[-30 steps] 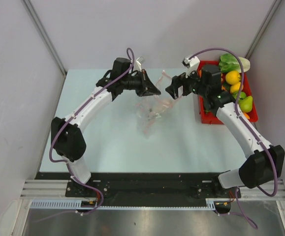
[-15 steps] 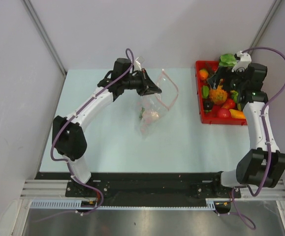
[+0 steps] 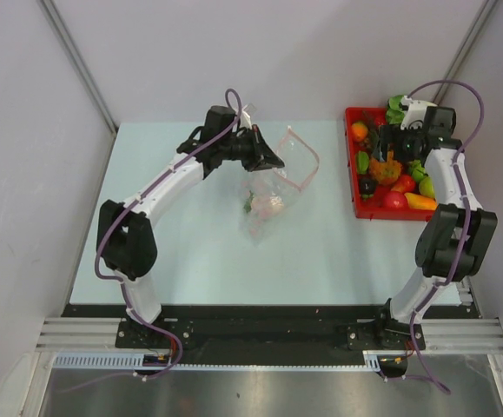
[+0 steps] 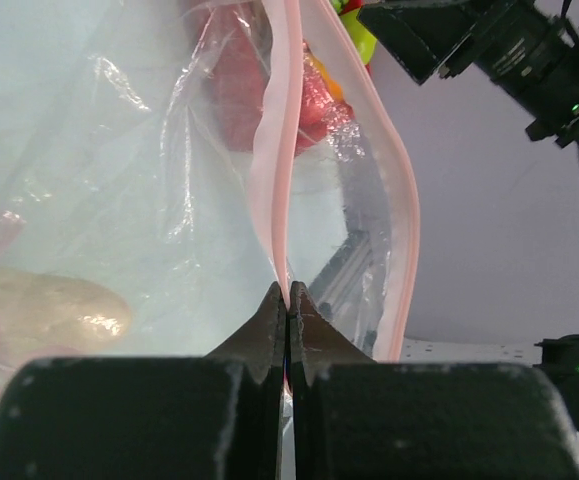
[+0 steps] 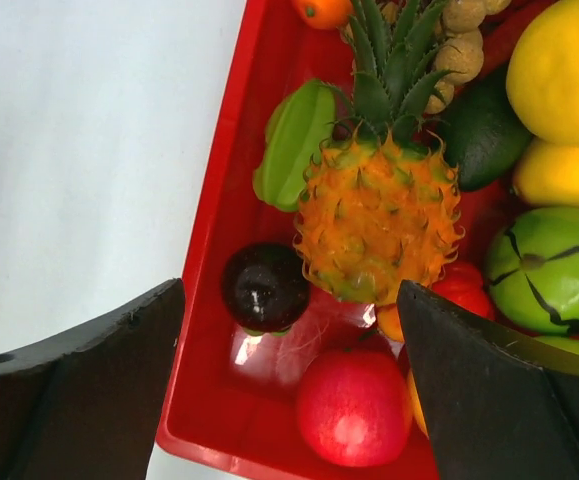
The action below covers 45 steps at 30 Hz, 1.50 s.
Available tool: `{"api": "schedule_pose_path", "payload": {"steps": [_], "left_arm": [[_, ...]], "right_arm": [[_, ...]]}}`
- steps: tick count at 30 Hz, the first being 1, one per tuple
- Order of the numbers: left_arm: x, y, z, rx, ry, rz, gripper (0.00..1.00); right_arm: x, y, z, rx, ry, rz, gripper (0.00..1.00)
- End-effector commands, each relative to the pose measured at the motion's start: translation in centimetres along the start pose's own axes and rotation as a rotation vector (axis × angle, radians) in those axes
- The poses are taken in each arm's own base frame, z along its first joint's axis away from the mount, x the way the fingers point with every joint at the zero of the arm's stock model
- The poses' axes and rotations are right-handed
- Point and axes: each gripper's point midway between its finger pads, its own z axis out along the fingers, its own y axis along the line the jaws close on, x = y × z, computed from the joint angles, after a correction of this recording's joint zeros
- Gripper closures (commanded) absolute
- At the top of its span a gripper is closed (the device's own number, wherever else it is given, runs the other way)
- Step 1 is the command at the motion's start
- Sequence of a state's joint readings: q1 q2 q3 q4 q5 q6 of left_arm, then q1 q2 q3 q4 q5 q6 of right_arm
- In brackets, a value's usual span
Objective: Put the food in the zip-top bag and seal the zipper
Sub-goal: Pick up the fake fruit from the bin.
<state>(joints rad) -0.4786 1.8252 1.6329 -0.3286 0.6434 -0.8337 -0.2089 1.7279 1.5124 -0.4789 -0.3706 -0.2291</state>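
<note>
Clear crinkly zip-top bag [image 3: 271, 189] with a pink-red zipper [image 4: 281, 150] along the mouth. Mouth gaping, two strip edges apart. One pale beige piece [image 4: 47, 312] inside, plus something reddish beside it, too blurred to name.

Bag on the tabletop [image 3: 190, 252], well left of the red tray [image 3: 352, 165]. Left hand [image 4: 287, 298] also left of the tray, pinched tight on one zipper edge, with the strip running up from between the fingertips.

Right hand [image 5: 289, 300] straight over the tray, spread wide and holding nothing. Near-left part of the tray between its fingers.

Count in the tray, right wrist view:
- one orange pineapple [image 5: 379, 225] with spiky green leaves
- one green starfruit [image 5: 291, 145] touching the pineapple's left side
- one dark glossy round fruit [image 5: 265, 287]
- one red round fruit [image 5: 354, 407]
- two yellow lemons [image 5: 559, 70]
- one green striped fruit [image 5: 549, 270]
- one dark green avocado [image 5: 484, 135]

One bag, one tray.
</note>
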Motion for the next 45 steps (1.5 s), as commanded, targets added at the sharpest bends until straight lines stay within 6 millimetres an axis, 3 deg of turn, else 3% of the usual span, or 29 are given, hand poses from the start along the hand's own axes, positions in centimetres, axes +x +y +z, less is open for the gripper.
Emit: {"api": "schedule_pose_path", "payload": {"steps": [1, 8, 12, 16, 23, 29, 36, 45], "left_arm": [[-1.1, -0.3, -0.2, -0.009, -0.035, 0.087, 1.0], [-1.1, 0.1, 0.2, -0.017, -0.034, 0.099, 1.0], [-0.9, 0.6, 0.4, -0.024, -0.027, 0.095, 1.0], [-1.1, 0.8, 0.5, -0.028, -0.031, 0.1, 1.0], [-0.9, 1.3, 0.7, -0.039, -0.024, 0.099, 1.0], [-1.0, 1.4, 0.7, -0.045, -0.029, 0.108, 1.0], [-1.4, 1.9, 0.8, -0.052, -0.032, 0.103, 1.0], [-1.5, 2.4, 1.0, -0.055, -0.031, 0.091, 1.0]], "right_arm": [[0.2, -0.6, -0.1, 0.002, 0.086, -0.027, 0.09], [1.0, -1.6, 2.4, 0.047, 0.16, 0.001, 0.0], [-0.3, -2.8, 3.6, 0.087, 0.164, -0.011, 0.0], [0.1, -3.8, 5.8, 0.1, 0.193, -0.015, 0.0], [-3.1, -4.0, 8.3, 0.081, 0.084, -0.016, 0.0], [-5.0, -3.6, 10.4, 0.099, 0.038, -0.051, 0.07], [-4.9, -5.0, 13.9, 0.153, 0.056, -0.071, 0.12], [-2.6, -4.9, 15.5, 0.153, 0.131, -0.129, 0.21]]}}
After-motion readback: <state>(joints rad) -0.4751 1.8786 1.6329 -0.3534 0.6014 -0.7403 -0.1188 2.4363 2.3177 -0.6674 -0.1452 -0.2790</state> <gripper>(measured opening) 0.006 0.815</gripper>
